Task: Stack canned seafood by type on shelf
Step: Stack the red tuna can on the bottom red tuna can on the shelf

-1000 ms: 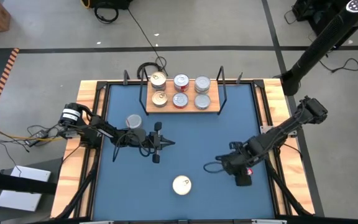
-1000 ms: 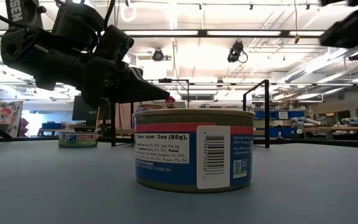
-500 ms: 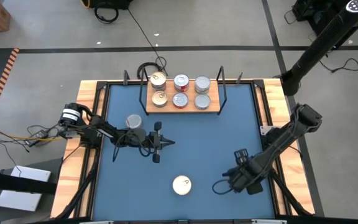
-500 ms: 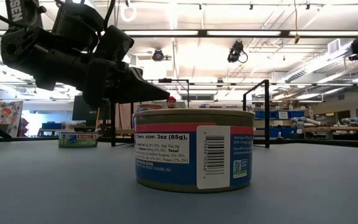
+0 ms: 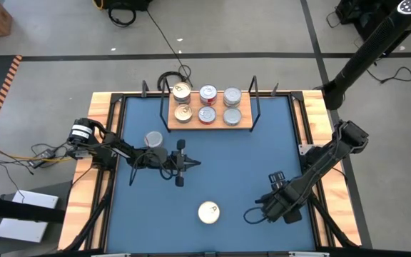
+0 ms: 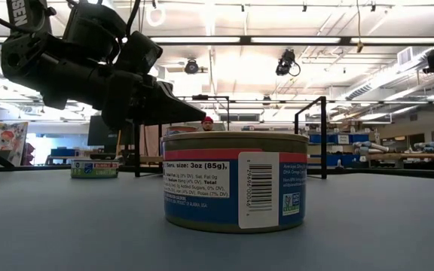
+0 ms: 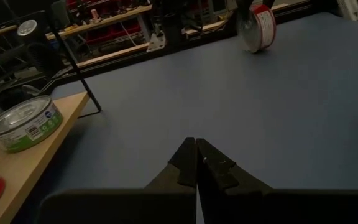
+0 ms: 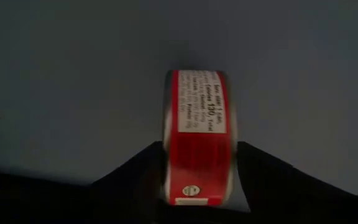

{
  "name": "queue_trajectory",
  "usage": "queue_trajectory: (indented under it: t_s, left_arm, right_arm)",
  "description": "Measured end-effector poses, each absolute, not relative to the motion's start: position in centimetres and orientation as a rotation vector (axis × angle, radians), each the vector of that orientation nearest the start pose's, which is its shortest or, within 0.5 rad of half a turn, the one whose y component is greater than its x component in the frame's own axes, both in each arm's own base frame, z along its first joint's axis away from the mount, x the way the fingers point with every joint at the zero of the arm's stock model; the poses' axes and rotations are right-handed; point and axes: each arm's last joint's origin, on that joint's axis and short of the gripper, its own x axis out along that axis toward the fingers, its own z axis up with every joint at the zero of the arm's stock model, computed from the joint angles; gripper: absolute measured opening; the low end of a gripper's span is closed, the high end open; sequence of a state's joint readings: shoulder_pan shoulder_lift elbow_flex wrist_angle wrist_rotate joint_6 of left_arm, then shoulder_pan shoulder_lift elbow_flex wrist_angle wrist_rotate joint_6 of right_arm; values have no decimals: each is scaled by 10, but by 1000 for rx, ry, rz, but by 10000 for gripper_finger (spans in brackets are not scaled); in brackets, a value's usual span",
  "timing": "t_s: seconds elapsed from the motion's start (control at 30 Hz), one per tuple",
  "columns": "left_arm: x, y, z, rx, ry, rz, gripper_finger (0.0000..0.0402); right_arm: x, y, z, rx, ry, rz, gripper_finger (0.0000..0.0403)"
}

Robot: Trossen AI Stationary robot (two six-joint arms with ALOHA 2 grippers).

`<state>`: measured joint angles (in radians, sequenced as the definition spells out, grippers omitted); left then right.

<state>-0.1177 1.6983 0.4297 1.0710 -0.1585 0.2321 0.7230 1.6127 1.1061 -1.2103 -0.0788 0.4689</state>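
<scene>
A red-sided can (image 8: 196,140) is clamped between the right gripper's (image 8: 197,180) two fingers (image 8: 135,168), held on edge so that its flat faces meet the pads and its round axis runs across from finger to finger. This gripper (image 5: 273,207) hangs over the blue table (image 5: 262,153), well on the near side of the shelf (image 5: 209,123) and toward its right end. Of the two arms, the right is judged the only one loaded, so the coming move turns on it: the shelf lies up the table from the held can, and the can would have to be turned flat before it could be set on a stack.

The left gripper's (image 7: 196,163) fingers are pressed together on nothing; it (image 5: 180,165) waits near the shelf's left front, with a loose silver can (image 5: 153,139) just beside its arm.

On the shelf, six cans are set in two rows: gold tops (image 5: 182,91) at the left end, red-sided ones (image 5: 207,93) in the middle, silver ones (image 5: 232,98) at the right. The middle column is judged the fitting place for the held can.

One gold-topped can (image 5: 208,211) lies farthest from the shelf, near the table's front edge, just beside the right gripper.
</scene>
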Motion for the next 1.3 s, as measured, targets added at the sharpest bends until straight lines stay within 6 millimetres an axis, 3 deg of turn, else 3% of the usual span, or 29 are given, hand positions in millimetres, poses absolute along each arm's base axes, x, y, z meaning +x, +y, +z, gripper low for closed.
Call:
queue_trajectory:
  t_s: [0.23,0.43,0.63,1.03,1.3]
  left_arm:
    - [277,-28,130,258,200,23,1]
    - [277,-28,130,187,199,30,1]
    - [277,-28,130,121,198,38,1]
    - [277,-28,130,67,199,31,1]
    - [277,-28,130,66,197,22,1]
  right_arm:
    - [195,174,206,-191,1728,203,147]
    - [201,174,211,-173,1701,198,146]
    - [223,166,232,-285,1533,148,151]
    - [283,100,246,-770,1225,-92,149]
    - [311,47,251,-847,1175,-215,149]
